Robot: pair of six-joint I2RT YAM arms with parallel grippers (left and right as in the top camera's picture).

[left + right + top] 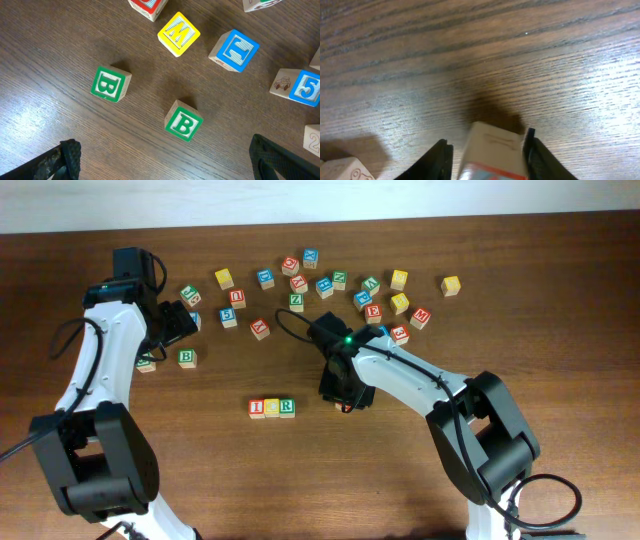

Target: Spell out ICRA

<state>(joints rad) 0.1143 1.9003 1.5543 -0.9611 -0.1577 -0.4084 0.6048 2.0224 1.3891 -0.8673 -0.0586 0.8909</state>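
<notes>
- The right gripper [345, 396] is being shown low, jaws either side of a red-marked block [492, 147] whose letter is unreadable. One finger is touching it and a sliver of gap is showing at the other, so a clamp cannot be told.
- The I-C-R row [272, 407] is lying near, to that block's left. The free place is being judged just beside the R block [287, 406].
- The left gripper [167, 162] is spread wide, well apart, over green B blocks [183, 121].
</notes>
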